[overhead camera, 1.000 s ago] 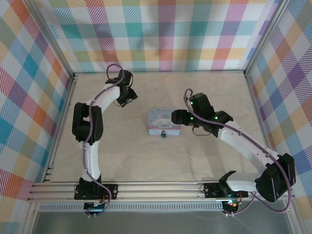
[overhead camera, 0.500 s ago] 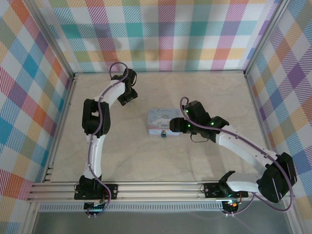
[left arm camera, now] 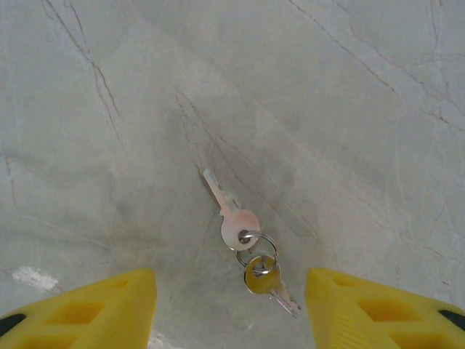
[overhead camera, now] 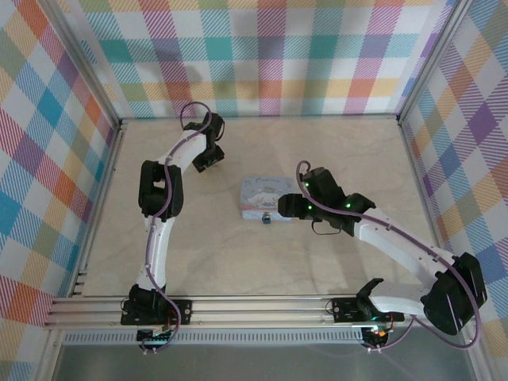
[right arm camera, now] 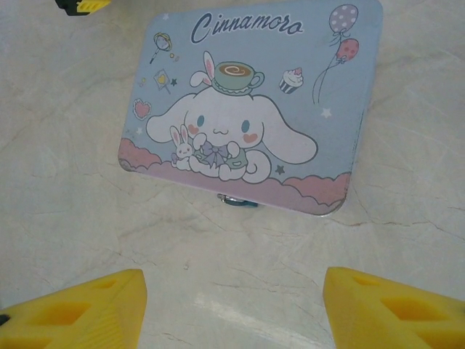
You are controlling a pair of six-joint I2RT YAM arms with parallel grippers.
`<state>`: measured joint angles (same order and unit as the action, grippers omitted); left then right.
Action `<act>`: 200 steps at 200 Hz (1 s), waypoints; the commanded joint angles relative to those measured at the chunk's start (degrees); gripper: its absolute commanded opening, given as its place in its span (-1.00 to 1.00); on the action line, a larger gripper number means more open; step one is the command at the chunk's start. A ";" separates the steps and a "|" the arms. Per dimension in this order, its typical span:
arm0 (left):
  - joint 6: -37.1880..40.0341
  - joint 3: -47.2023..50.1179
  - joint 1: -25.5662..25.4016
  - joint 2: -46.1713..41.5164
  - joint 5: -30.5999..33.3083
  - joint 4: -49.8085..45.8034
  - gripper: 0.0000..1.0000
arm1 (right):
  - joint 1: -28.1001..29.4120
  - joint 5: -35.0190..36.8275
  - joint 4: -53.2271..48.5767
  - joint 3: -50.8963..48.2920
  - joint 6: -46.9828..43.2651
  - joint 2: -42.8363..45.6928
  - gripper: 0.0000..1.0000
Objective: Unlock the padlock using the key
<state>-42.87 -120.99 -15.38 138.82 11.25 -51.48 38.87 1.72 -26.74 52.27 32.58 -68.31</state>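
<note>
Silver metal on the pale marbled table (left arm camera: pixel 349 109): the key (left arm camera: pixel 231 214), flat, blade pointing away from the left gripper (left arm camera: pixel 229 309), linked by a small ring (left arm camera: pixel 256 246) to a second key (left arm camera: pixel 265 278) with a brassy head. Hangs over the pair with yellow fingers (left arm camera: pixel 80 309) spread to either side, clasping nothing. Probably lined up that way so that a straight drop brackets the key's head. Sits thin and flush with the surface, so likely awkward to pinch, with ring and second key apt to trail along.

Well apart, near the table's middle, the padlock (right arm camera: pixel 236 200): a small teal nub peeking from under the front edge of the pale blue cartoon tin (right arm camera: pixel 247 102), seemingly hung on its clasp. Faces the right gripper (right arm camera: pixel 232 309), likewise spread wide and empty, poised short of the tin, presumably to steady lock or tin once the key arrives.

From above: left gripper (overhead camera: pixel 208 163) just left of the middle, right gripper (overhead camera: pixel 287 208) just beside the tin.

In the way: mainly the tin's own lid edge, hiding most of the lock. Keyhole not discernible.
</note>
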 commanded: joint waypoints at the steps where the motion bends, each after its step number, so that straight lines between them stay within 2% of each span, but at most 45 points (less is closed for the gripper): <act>1: -0.68 -3.97 -0.62 2.15 1.77 -3.33 0.18 | 0.24 0.03 0.65 -0.83 0.88 1.93 0.32; 22: -0.76 -6.36 -0.62 3.83 1.55 -4.44 0.15 | 0.24 -0.10 0.95 -1.36 1.16 2.39 0.32; 39: -0.68 -7.02 -0.62 4.69 1.52 -4.70 -0.04 | 0.24 -0.13 1.15 -1.77 1.52 2.87 0.32; 65: -0.36 -7.59 -0.62 5.79 1.29 -5.70 -0.23 | 0.24 0.44 1.17 -2.51 1.61 3.84 0.32; 78: 0.05 -7.59 -0.62 6.03 1.08 -6.12 -0.42 | 0.24 1.05 0.90 -2.77 1.61 4.23 0.32; 130: 1.79 -6.97 -0.44 5.96 1.31 -8.14 -0.72 | 0.23 2.42 1.46 -3.81 2.22 6.59 0.33; 161: 3.33 -1.61 -0.44 1.49 0.02 -5.45 -1.00 | 0.24 1.82 2.39 -4.51 3.14 6.20 0.33; 200: 5.63 7.54 -0.44 -8.91 -1.29 -0.34 -1.00 | 0.24 0.49 4.22 -5.11 3.89 5.74 0.33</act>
<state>-39.59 -118.24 -15.57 137.53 11.64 -53.30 38.87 3.11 -24.91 47.77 35.38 -62.52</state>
